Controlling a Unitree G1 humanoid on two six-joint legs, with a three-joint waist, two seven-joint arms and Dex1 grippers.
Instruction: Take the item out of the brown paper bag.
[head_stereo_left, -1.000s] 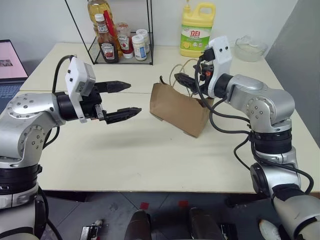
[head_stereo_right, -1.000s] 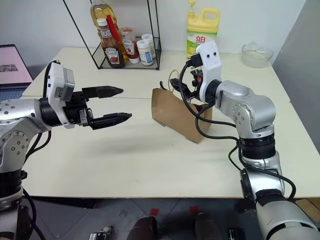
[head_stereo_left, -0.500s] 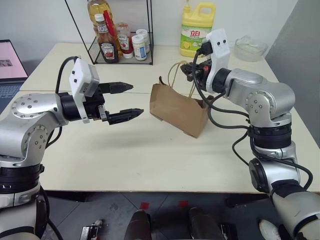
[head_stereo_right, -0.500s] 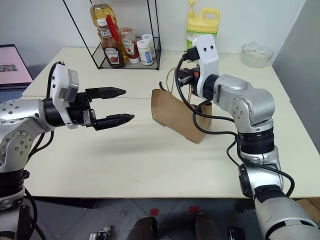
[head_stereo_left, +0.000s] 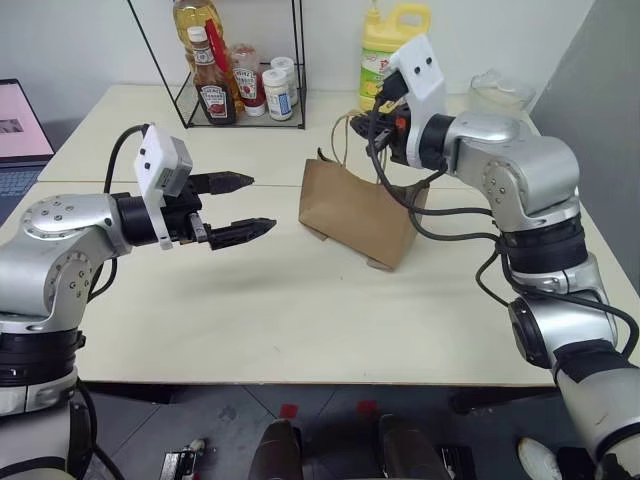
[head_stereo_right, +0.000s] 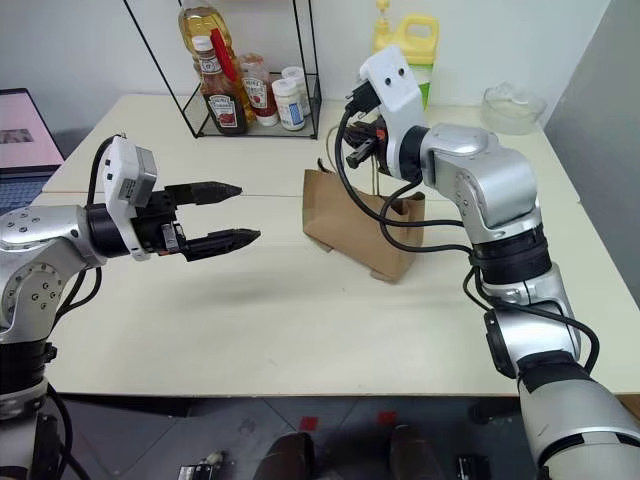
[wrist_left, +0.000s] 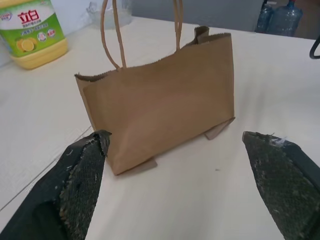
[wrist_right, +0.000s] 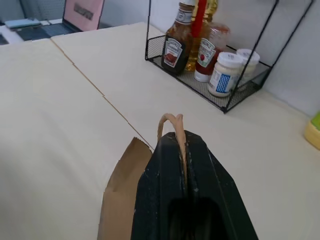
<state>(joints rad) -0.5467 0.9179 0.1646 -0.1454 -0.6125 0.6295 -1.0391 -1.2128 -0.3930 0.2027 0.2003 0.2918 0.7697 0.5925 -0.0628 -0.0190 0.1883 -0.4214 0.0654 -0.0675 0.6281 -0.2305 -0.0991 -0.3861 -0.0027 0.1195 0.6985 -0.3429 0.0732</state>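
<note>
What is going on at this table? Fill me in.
A two-armed robot is working on a brown paper bag standing on the table. Its right gripper is shut on the bag's cord handles, holding them up above the bag. The left gripper hangs open beside the bag, pointing at it without touching. Nothing has come out of the bag yet. A yellow jug and a rack of bottles stand behind.

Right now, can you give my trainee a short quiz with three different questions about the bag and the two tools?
1. True or false: the bag stands upright on the table.
2. What is the right tool shut on? A) a cord handle B) a ketchup bottle C) nothing
3. Complete: the left tool is ____ and apart from the bag.

Key: 1 true; 2 A; 3 open
</note>
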